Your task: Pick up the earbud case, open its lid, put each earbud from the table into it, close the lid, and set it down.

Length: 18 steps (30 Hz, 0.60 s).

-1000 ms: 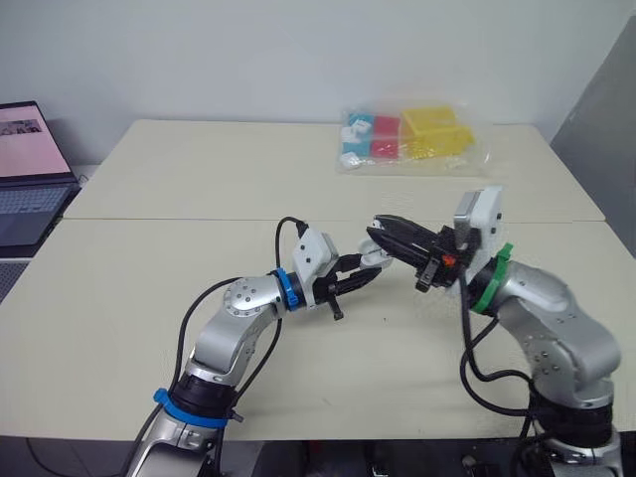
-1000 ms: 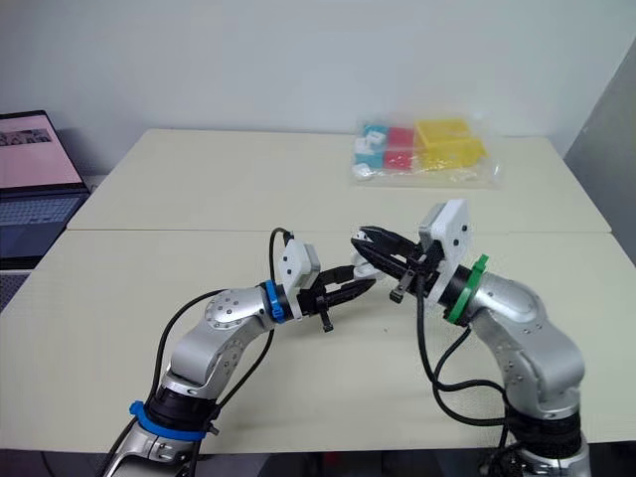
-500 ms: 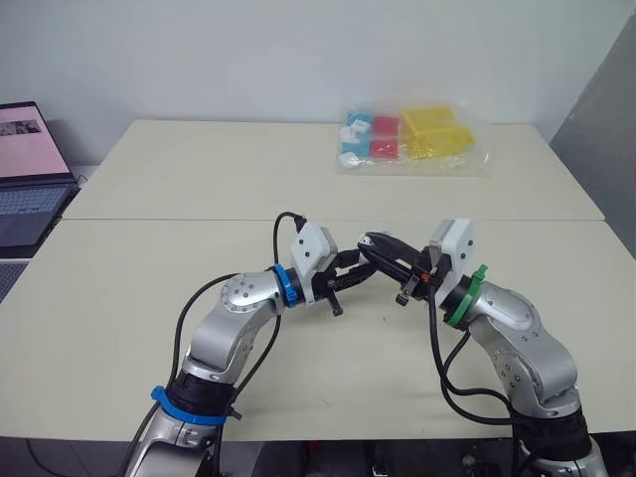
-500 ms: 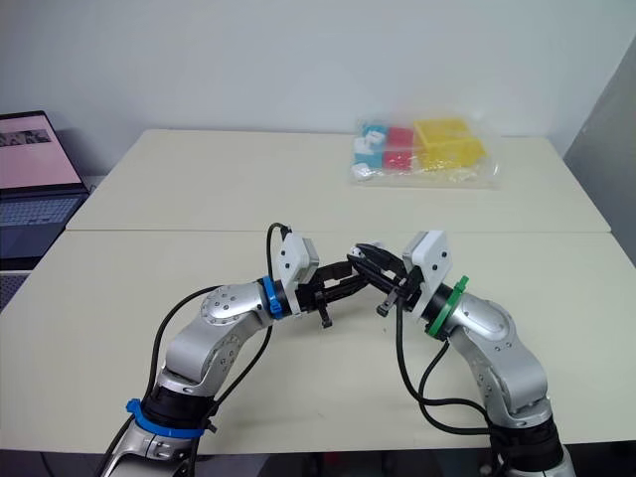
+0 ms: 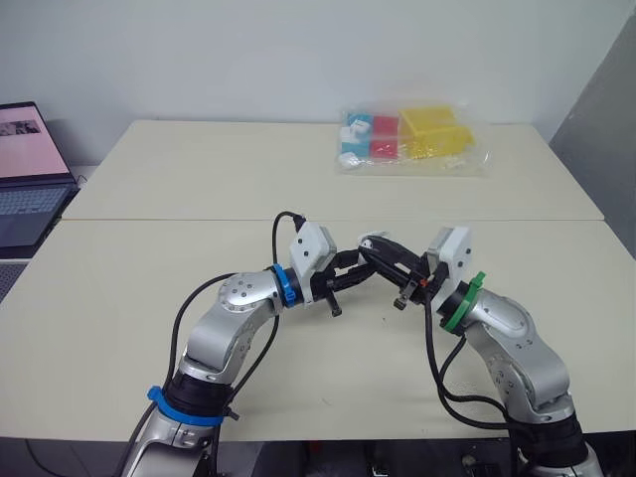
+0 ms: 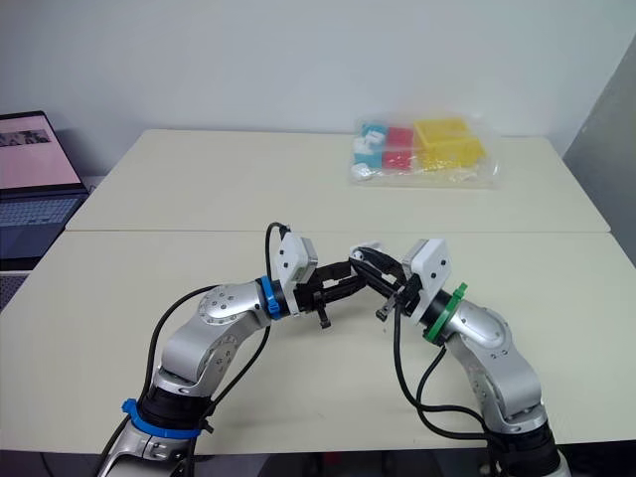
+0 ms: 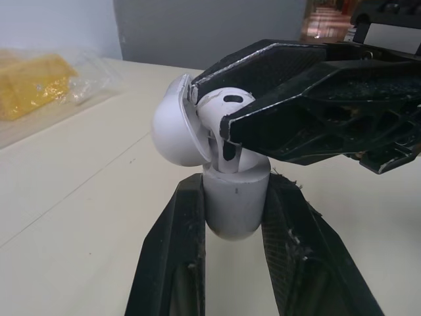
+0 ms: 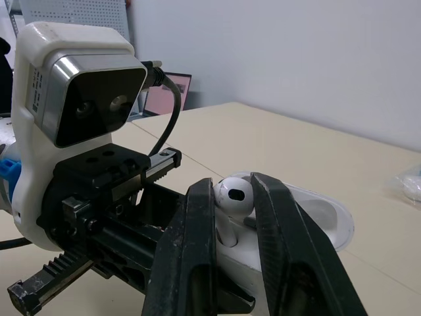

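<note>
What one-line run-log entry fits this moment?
left tool: shut on earbud case | lid: open | right tool: shut on earbud | earbud: stem at case mouth

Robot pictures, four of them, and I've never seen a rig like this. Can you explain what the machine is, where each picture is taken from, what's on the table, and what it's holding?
This is a humanoid robot with two arms, each ending in a gripper of two black fingers. The two wide pictures come from a stereo camera on its head, looking down over a beige table. The two close-ups come from cameras on its wrists, looking along each gripper's fingers.

The left gripper is shut on the white earbud case, whose lid is hinged open. The right gripper pinches a white earbud at the case's opening, with its stem pointing down into the case.

At the table's far side lies a clear plastic bag of yellow, red and blue items. An open laptop sits beyond the table's left edge.
</note>
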### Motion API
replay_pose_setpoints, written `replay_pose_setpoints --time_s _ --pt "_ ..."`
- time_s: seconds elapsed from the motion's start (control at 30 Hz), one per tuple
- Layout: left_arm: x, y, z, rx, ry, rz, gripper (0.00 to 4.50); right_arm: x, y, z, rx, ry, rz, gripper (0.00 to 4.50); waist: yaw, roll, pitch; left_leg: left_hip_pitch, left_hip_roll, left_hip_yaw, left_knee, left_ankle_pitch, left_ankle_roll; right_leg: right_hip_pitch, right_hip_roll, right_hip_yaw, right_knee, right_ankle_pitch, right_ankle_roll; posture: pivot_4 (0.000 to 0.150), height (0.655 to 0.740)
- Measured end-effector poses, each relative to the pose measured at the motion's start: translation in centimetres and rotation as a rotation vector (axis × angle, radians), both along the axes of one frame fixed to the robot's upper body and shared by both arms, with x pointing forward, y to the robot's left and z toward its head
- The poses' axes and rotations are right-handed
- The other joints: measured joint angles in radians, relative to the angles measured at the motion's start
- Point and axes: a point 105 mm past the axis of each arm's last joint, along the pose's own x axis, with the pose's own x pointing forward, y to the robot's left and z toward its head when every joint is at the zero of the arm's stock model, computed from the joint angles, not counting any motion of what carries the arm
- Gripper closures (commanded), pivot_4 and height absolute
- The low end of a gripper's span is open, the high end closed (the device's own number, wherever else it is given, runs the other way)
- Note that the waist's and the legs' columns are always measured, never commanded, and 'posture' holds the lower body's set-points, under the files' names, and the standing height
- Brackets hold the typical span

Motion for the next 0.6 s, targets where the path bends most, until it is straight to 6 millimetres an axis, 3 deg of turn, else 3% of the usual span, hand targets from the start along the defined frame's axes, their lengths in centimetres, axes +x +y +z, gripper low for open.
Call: replay_pose_setpoints --time_s 0.03,0.3,0.6 --pt "0.0 0.0 0.0 -0.001 0.000 -0.001 3.70 0.0 0.0 0.0 0.002 0.000 0.000 4.07 0.000 0.000 0.000 0.000 0.000 0.000 0.000 0.000 0.000 0.000 0.000 0.000 0.000 0.000 0.000 0.150 0.7400" --pt "0.2 0.1 0.0 -0.003 0.002 0.020 3.70 -0.6 0.5 -0.2 -0.013 0.000 0.042 1.25 0.000 0.000 0.000 0.000 0.000 0.000 0.000 0.000 0.000 0.000 0.000 0.000 0.000 0.000 0.000 0.150 0.7400" --pt "0.0 0.1 0.1 -0.014 0.001 0.014 3.70 -0.8 -1.0 0.6 -0.073 -0.025 0.018 1.21 0.001 0.000 0.000 0.000 0.000 0.000 0.000 0.000 0.000 0.000 0.000 0.000 0.000 0.000 0.000 0.150 0.7400"
